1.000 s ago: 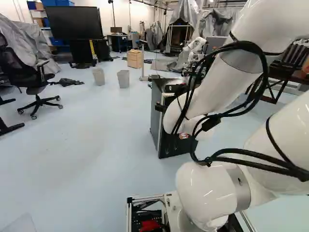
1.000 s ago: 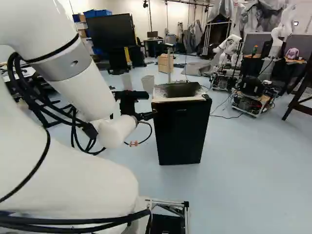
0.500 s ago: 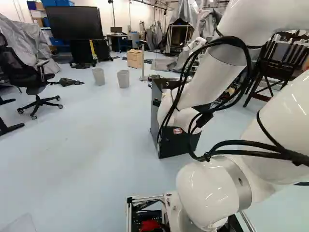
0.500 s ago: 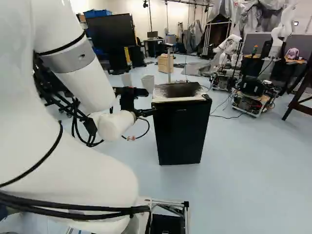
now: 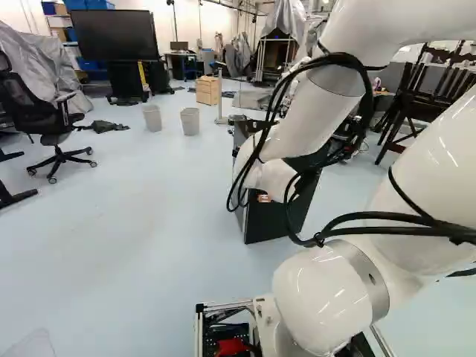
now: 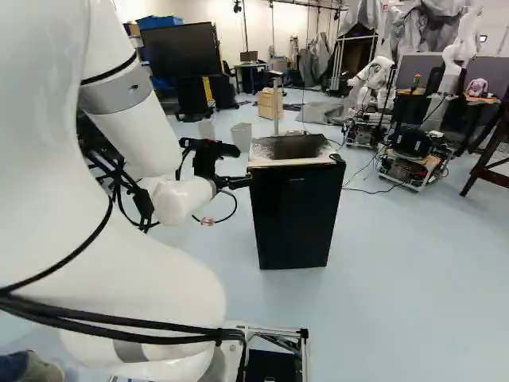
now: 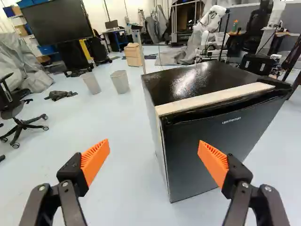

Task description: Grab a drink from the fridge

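- standing upright, the black mini fridge (image 6: pixel 294 227) holds its long axis vertical
- its door (image 7: pixel 211 150) faces toward the gripper (image 6: pixel 241 182), slightly angled
- gripper released, orange pads (image 7: pixel 96 159) spread wide

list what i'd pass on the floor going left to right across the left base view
office chair → grey bin → second grey bin → fridge → dark wooden furniture

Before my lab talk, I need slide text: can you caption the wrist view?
Open gripper with orange pads apart, a closed black fridge ahead, two pale bins farther off.
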You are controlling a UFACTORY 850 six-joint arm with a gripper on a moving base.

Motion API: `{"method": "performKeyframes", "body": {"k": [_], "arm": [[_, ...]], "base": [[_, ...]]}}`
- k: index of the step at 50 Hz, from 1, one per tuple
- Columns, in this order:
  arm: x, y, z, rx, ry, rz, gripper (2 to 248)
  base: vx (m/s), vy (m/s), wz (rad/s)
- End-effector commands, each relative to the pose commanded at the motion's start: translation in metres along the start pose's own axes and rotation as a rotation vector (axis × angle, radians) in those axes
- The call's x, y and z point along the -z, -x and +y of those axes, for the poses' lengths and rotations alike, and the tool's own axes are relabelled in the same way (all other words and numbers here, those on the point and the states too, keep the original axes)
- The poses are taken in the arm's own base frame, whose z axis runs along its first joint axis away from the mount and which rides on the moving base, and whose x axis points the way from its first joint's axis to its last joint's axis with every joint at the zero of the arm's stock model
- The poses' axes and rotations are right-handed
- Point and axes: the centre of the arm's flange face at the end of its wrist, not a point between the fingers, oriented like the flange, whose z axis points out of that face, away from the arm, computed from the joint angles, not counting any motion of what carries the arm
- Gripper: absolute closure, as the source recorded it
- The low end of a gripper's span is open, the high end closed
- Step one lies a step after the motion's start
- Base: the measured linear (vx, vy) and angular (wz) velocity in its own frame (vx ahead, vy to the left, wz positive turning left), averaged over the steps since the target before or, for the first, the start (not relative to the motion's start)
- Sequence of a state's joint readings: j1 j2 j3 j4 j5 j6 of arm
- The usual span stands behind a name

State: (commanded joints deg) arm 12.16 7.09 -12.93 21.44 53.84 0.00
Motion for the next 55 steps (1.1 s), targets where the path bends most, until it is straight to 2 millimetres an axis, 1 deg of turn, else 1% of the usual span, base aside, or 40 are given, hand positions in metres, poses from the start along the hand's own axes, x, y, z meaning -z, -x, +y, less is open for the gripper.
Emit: {"method": "performKeyframes", "body": {"k": [15,55], "arm": [[-0.009,0.006,-0.011,-0.037,0.048,0.004,3],[-0.035,0.036,-0.042,-0.082,0.2,0.014,3]], "base": [[0.0,0.0,0.0],[0.0,0.0,0.0]]}}
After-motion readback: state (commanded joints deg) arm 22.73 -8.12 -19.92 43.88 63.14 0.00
